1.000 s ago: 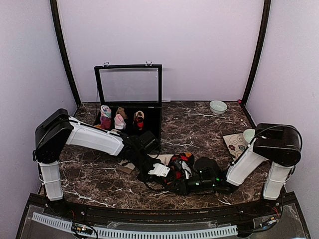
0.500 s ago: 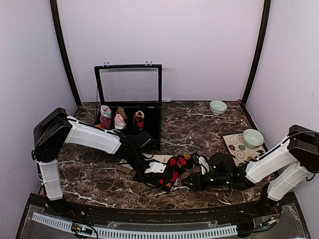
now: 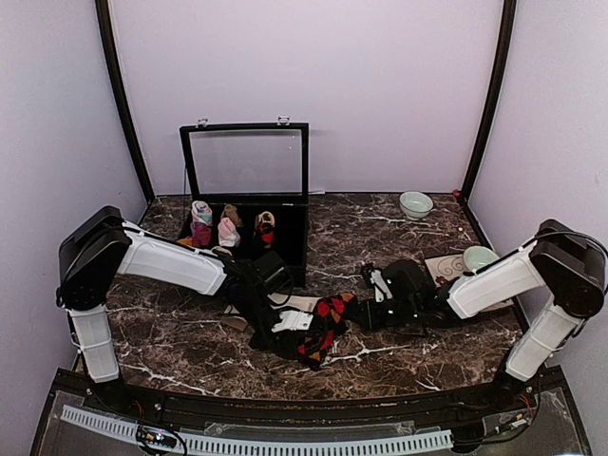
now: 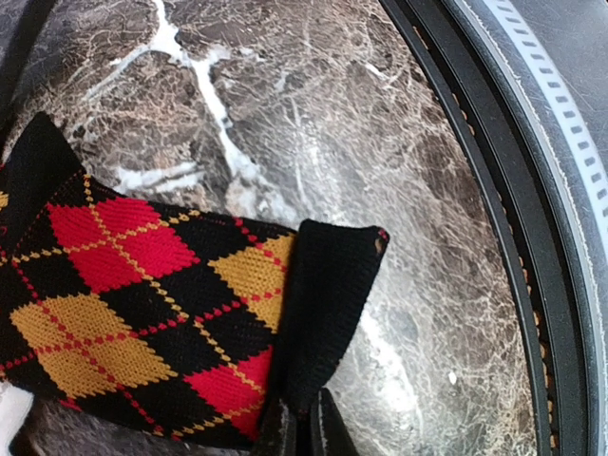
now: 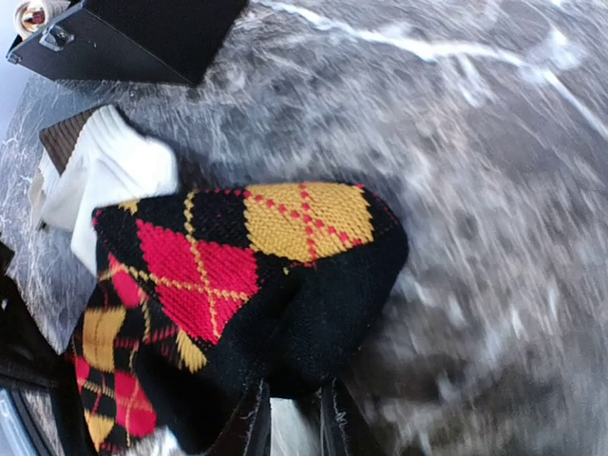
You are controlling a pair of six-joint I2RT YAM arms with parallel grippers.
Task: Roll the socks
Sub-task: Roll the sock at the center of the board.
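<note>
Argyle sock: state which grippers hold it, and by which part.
Only one holds the argyle sock: the left gripper pinches its black end band, the right gripper holds nothing.

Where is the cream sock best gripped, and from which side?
Probably the bare end of the cream sock, coming from the black box side: that end lies uncovered, while the argyle sock drapes over the rest.
</note>
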